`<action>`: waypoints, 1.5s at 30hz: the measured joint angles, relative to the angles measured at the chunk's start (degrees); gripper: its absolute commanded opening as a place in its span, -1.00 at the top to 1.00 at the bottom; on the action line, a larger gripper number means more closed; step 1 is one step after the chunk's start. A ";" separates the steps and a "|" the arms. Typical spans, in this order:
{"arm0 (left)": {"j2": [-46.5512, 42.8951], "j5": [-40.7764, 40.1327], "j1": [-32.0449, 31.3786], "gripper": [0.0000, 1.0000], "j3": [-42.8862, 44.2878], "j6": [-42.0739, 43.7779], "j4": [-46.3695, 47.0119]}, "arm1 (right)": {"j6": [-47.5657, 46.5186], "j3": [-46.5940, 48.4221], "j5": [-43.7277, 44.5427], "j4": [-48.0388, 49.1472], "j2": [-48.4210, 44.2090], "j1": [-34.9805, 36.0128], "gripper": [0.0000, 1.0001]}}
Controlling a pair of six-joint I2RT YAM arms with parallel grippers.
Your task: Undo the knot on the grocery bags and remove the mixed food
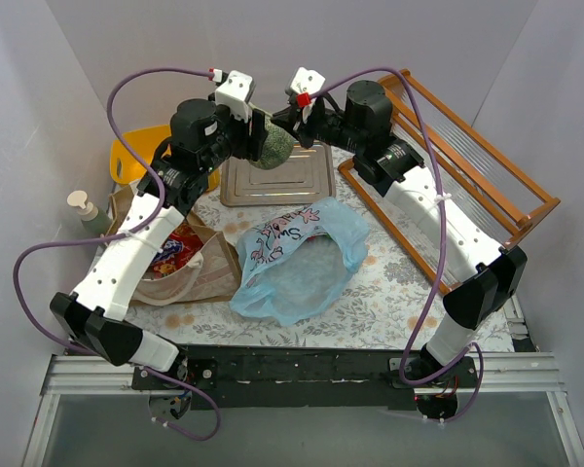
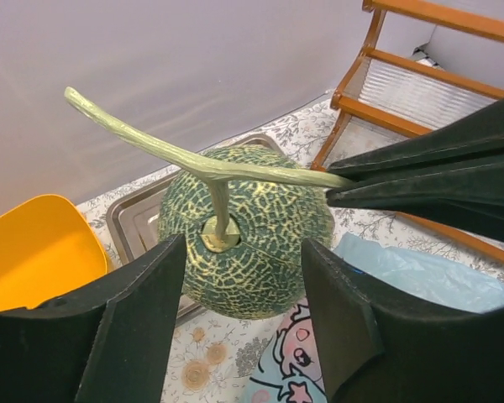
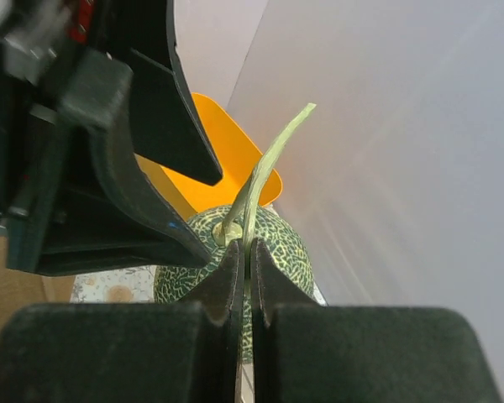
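Observation:
The green netted melon hangs in the air over the metal tray at the back. My right gripper is shut on one arm of its T-shaped stem. My left gripper is open, its jaws pointing at the melon without touching it. The light blue cartoon-print plastic bag lies open in the middle of the table. The brown paper bag lies at the left with a red snack packet showing in its mouth.
A yellow tub stands at back left. A pump soap bottle stands by the left wall. A wooden rack lies at back right. The walls are close behind both grippers.

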 measured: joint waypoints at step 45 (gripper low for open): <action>13.92 2.89 26.82 1.00 1.16 12.61 23.17 | 5.38 -10.45 9.68 -1.22 -11.52 0.11 -0.96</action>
